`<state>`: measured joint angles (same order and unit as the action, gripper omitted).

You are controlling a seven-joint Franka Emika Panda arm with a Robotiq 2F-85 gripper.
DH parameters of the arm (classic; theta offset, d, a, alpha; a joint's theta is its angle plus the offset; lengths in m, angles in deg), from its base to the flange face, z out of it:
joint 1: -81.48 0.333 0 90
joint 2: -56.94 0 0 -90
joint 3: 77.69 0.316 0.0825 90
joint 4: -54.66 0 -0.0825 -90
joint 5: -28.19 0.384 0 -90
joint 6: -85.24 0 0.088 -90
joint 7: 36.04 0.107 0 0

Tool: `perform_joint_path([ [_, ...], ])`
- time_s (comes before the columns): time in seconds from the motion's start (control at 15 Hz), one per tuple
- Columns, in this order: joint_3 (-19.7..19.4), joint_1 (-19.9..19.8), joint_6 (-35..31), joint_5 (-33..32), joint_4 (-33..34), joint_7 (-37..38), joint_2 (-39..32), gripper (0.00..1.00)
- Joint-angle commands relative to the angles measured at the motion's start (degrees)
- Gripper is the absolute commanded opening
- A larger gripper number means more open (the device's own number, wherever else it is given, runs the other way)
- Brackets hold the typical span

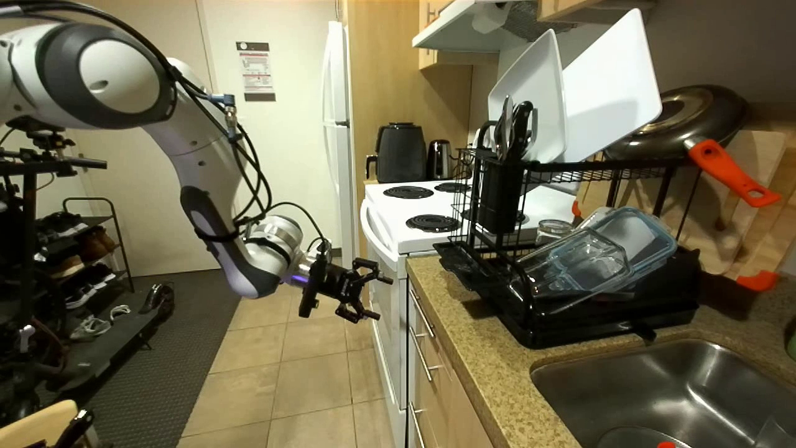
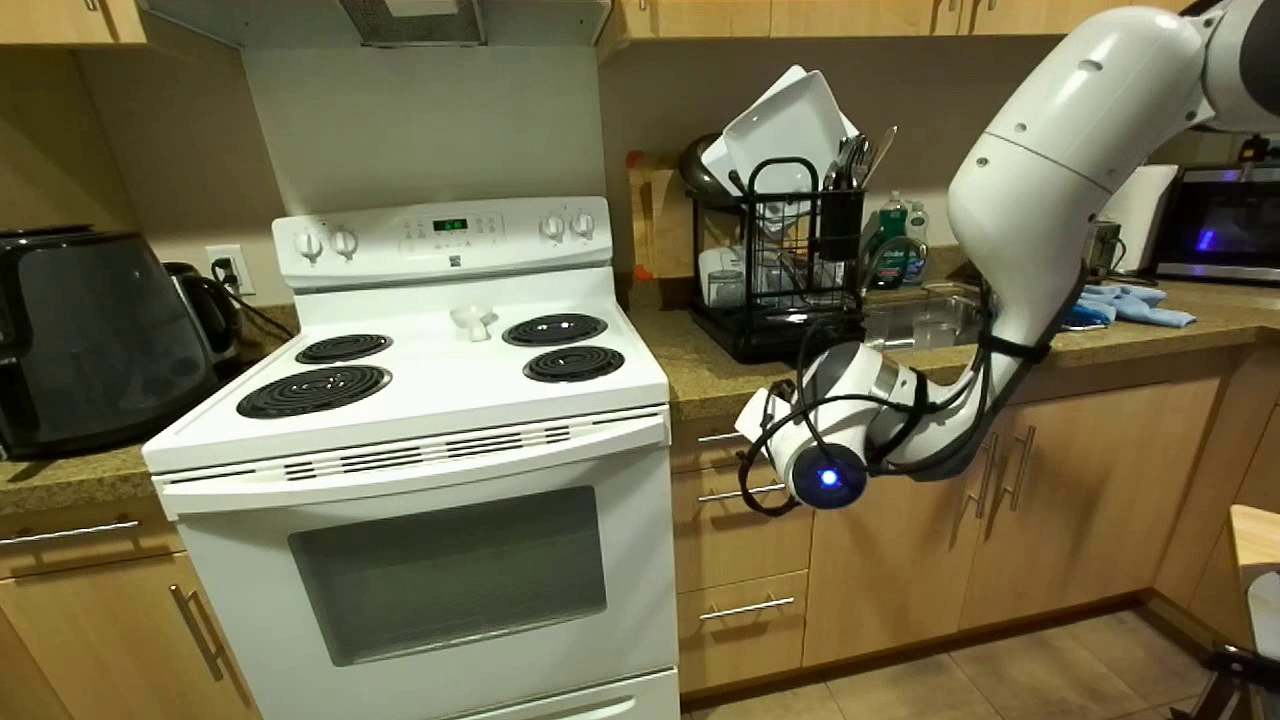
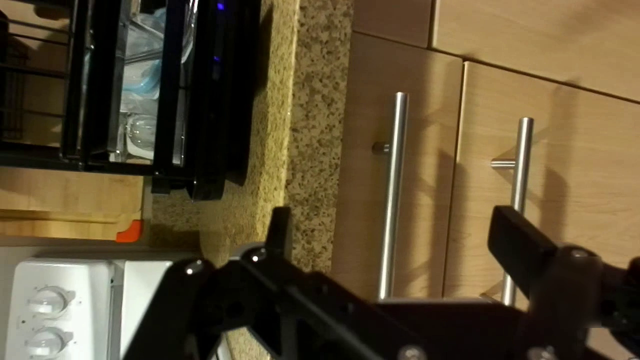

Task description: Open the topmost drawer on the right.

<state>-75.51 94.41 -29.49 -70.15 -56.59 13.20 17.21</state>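
Observation:
The top drawer point(image 2: 700, 455) is shut, just right of the stove and under the counter. Its front point(image 3: 430, 175) and its long silver bar handle point(image 3: 394, 200) also show in the wrist view. The handle point(image 1: 422, 314) shows at a slant in an exterior view. My gripper point(image 1: 379, 298) is open and empty, in the air in front of the drawers and apart from the handle. In the wrist view the top handle runs between the two fingertips point(image 3: 392, 227). The right finger overlaps the second drawer's handle point(image 3: 521, 165) in that view. In an exterior view the arm hides the fingers.
The granite counter edge point(image 3: 317, 125) lies just above the drawer. A black dish rack point(image 1: 597, 323) with plates stands on it near the edge. The white stove point(image 2: 430, 440) adjoins the drawers. The sink point(image 1: 671, 386) and lower drawer handle point(image 2: 745, 607) are close by.

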Motion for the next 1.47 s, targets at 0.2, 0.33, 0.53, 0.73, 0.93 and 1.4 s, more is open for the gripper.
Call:
perform_joint_path([
  [0.2,1.7,-2.6,4.6,-4.7,5.1,5.2,-5.6,1.00],
  [0.33,1.7,-3.4,3.6,-5.7,7.3,4.7,-7.2,1.00],
  [0.53,1.9,-4.2,2.3,-7.2,10.0,3.6,-9.4,1.00],
  [0.73,1.7,-4.0,1.9,-11.4,11.0,3.0,-11.6,1.00],
  [0.93,1.5,-4.0,2.4,-16.2,12.4,2.8,-14.3,1.00],
  [1.4,0.4,-4.1,7.2,-27.1,18.0,6.3,-20.9,1.00],
])
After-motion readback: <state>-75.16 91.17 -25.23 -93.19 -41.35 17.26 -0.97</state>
